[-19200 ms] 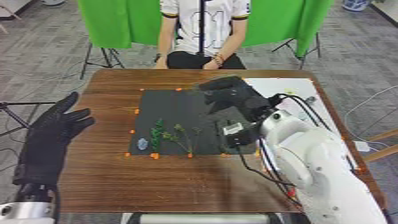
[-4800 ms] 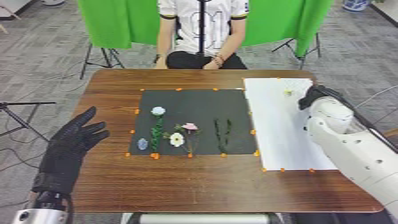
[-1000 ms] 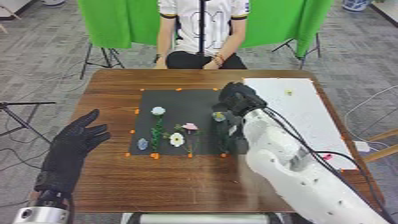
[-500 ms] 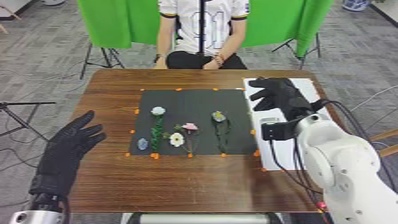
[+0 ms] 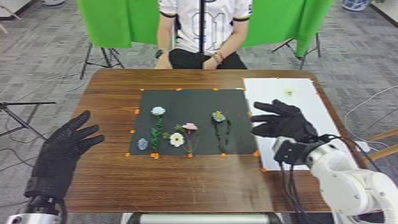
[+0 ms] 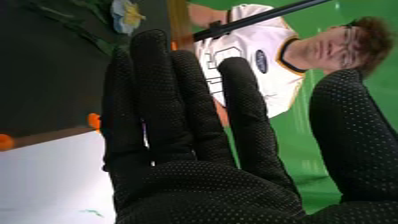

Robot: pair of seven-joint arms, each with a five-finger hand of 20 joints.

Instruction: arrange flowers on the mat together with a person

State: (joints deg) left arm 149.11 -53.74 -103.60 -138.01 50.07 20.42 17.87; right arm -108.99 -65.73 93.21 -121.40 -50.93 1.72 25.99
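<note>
In the head view, my right hand (image 5: 286,121) is over the white sheet, open and empty, right of the dark mat (image 5: 182,100). My left hand (image 5: 60,152) is open beside the mat's left side. On the mat lie a white flower (image 5: 158,111) atop a green stem (image 5: 155,134), a cream flower (image 5: 177,139), a pink flower (image 5: 189,126) and a bluish piece (image 5: 142,144). A pale blue-yellow flower (image 5: 218,116) sits at the upper end of green stems (image 5: 223,137). In the right wrist view, my right hand (image 6: 204,185) has straight fingers; the blue-yellow flower (image 6: 127,16) is beyond them.
The white sheet (image 5: 266,92) lies right of the mat, with a small pale yellow-green piece (image 5: 289,92) near its far end. Orange markers edge the mat and sheet on the brown table (image 5: 178,185). A person sits beyond the far edge.
The blue-yellow flower, absent from the mat in the oldest frames, now lies at the green stems. My right hand has moved from above the mat to the sheet, lately nearer the robot. The left has barely shifted.
</note>
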